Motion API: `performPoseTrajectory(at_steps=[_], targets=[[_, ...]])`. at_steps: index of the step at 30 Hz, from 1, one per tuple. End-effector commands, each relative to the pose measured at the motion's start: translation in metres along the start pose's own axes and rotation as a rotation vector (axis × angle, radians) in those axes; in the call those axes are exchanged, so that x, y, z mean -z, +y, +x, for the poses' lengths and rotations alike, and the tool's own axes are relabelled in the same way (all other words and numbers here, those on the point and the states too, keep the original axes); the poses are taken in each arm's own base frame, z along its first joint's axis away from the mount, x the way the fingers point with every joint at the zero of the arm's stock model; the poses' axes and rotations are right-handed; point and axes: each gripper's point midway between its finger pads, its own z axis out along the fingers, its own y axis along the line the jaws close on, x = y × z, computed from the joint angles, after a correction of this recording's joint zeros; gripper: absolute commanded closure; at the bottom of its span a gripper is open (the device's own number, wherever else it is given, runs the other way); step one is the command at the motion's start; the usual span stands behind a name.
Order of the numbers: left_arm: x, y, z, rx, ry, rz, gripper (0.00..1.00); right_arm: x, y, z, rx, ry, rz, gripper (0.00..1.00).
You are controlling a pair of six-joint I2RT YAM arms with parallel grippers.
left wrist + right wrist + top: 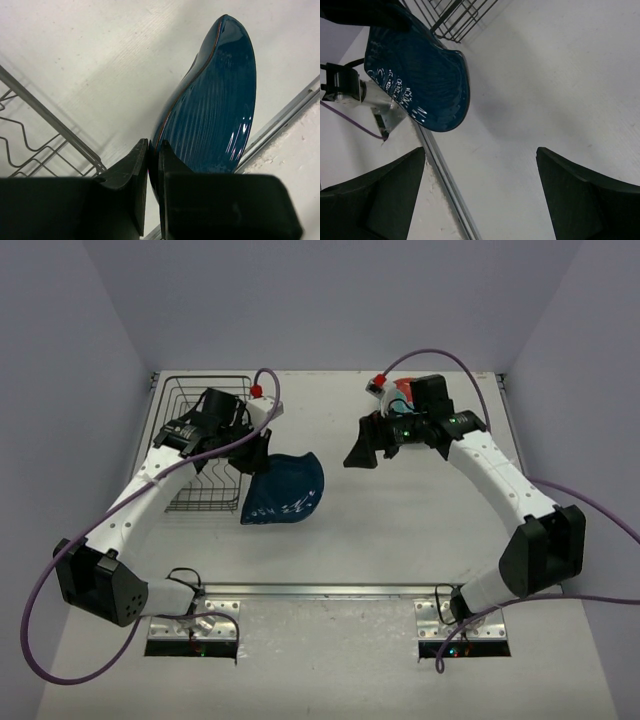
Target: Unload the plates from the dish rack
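Left fingers (127, 180) tight together, right fingers (385, 195) wide apart.

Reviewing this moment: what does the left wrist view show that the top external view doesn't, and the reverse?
Only the left wrist view shows the left gripper up close, its jaws pinched shut on the rim of the dark blue plate, whose face is ribbed. Only the top external view shows the right gripper, apart from the plate, and most of the dish rack. Both show the plate held on edge outside the rack, over the table.
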Motion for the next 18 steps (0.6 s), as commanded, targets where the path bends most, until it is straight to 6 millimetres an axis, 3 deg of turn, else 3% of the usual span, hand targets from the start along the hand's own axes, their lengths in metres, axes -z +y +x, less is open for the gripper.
performPoseTrajectory(at_steps=[1,18], targets=[[0.017,-0.024,-0.035,-0.045,-0.164,0.108,1.00,-0.021,0.011,0.029,-0.039,0.068,-0.068,0.11],[0.010,-0.033,-0.033,-0.012,-0.166,0.166,1.00,-0.073,0.037,0.018,-0.090,0.119,-0.138,0.31]])
